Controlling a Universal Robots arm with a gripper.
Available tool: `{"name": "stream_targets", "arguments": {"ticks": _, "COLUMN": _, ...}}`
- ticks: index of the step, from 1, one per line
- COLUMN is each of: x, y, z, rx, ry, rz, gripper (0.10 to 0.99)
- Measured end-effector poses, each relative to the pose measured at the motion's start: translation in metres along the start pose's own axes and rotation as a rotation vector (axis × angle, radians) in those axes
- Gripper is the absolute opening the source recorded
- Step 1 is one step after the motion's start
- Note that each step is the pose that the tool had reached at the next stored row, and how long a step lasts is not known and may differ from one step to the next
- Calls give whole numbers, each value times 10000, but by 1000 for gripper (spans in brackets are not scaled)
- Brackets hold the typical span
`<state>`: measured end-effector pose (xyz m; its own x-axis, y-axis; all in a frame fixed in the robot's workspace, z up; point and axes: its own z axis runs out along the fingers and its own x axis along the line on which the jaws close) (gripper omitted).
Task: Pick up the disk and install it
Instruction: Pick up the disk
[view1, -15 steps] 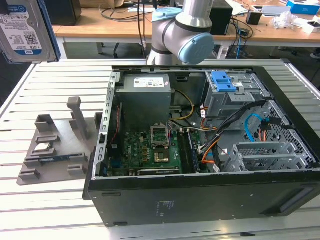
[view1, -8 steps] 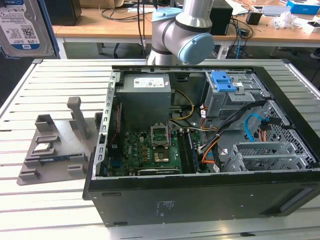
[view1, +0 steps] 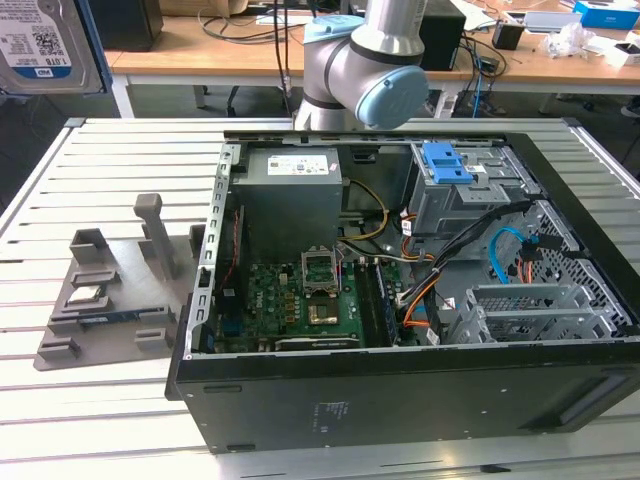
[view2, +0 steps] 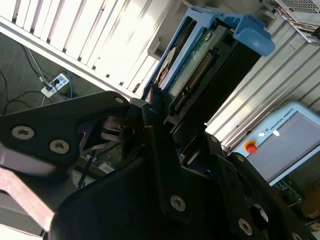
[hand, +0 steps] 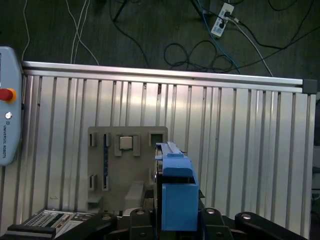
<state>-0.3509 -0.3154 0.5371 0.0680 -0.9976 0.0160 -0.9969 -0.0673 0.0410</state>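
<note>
The disk (view1: 45, 45), a silver drive with a white-and-blue label in a blue carrier, shows large at the top of the exterior view's left, lifted well above the table. In the second wrist view my gripper (view2: 165, 107) is shut on the disk (view2: 200, 60), its black fingers (view2: 155, 125) pressed against the carrier's edge, with the connector side of the drive showing. In the first wrist view the disk (hand: 177, 200) is seen end-on, standing out from the gripper (hand: 175, 220) above the slatted table.
An open computer case (view1: 250, 400) lies on the slatted table (view1: 110, 150), with a grey power supply (view1: 290, 195) and a drive bay with a blue latch (view1: 447, 163). A grey fixture (view1: 110, 290) sits beside the case. A pendant with a red button (hand: 6, 94) lies at the table's edge.
</note>
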Motion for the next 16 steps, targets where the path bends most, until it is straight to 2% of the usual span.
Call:
{"name": "stream_targets", "arguments": {"ticks": 4, "x": 1, "y": -1, "z": -1, "rx": -2, "ry": -2, "rz": 0, "gripper": 369}}
{"name": "stream_targets", "arguments": {"ticks": 6, "x": 3, "y": -33, "z": -2, "rx": -2, "ry": -2, "rz": -2, "gripper": 369}}
{"name": "stream_targets", "arguments": {"ticks": 11, "x": 14, "y": -194, "z": -9, "rx": -2, "ry": -2, "rz": -1, "gripper": 369}}
{"name": "stream_targets", "arguments": {"ticks": 16, "x": 31, "y": -445, "z": -19, "rx": -2, "ry": -1, "rz": -2, "gripper": 369}}
